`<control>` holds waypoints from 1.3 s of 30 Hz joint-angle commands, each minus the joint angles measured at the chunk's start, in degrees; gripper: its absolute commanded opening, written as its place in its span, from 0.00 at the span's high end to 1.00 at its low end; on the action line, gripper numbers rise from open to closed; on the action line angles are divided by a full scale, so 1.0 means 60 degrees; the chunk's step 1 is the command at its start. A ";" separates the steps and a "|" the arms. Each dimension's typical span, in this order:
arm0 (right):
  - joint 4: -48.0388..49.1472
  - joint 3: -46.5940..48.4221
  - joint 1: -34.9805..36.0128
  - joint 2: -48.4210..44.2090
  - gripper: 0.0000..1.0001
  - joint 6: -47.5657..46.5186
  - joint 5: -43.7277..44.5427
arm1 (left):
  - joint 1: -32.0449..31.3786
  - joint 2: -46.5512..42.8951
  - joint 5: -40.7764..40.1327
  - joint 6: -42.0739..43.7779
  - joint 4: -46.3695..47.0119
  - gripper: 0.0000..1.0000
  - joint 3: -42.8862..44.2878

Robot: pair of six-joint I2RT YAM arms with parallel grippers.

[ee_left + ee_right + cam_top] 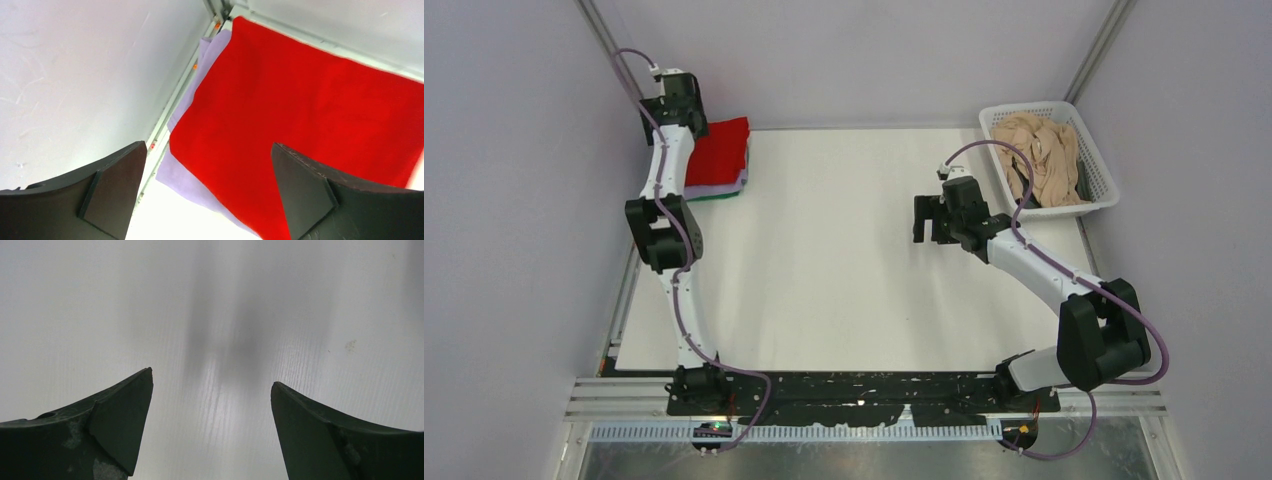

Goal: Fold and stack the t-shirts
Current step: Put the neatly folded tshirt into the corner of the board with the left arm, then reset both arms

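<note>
Near edge of the table (844,280): bases of both arms, bolted side by side.

Over the bare white middle of the table, towards its right side: right fingers (117,427), spread wide and grasping nothing. Between them in the wrist view, only plain table surface and a soft shadow.

Over the far-left corner of the table: left fingers (112,192), likewise spread wide and released, hanging above the stack.

On that far-left corner: a flat stack of folded shirts.
- Uppermost, red t-shirt (726,148): bright, smooth, folded to a neat rectangle.
- Directly beneath, lavender t-shirt (181,172): pale, showing as a strip past two edges of the red one.
- Lowest, green t-shirt (714,197): seen only as a thin sliver at the near edge of the stack in the top view.

At the far-right corner of the table: white lattice basket (1107,190), holding beige t-shirt (1044,160), unfolded and crumpled in a loose heap that fills most of it.
</note>
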 commanded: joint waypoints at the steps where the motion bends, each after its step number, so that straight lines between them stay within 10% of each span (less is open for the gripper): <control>1: 0.0406 0.0029 -0.0052 -0.0530 0.05 0.0167 0.0364 | 0.0044 -0.1793 0.1314 -0.1321 0.0182 0.00 -0.0688; 13: 0.0738 -0.0624 -0.0171 -0.1453 0.05 0.0287 0.0413 | -0.0320 -0.4981 0.6844 -0.4370 0.2403 0.00 -0.6049; 25: 0.1038 -0.2427 -0.0911 -0.3473 0.05 0.1068 0.0857 | -0.3915 -1.0494 0.4631 -0.4555 0.3645 0.00 -1.3693; 39: 0.1393 -0.4120 -0.0909 -0.5303 0.05 0.1481 0.2315 | -0.5336 -1.3107 0.3361 -0.4567 0.3468 0.00 -1.5501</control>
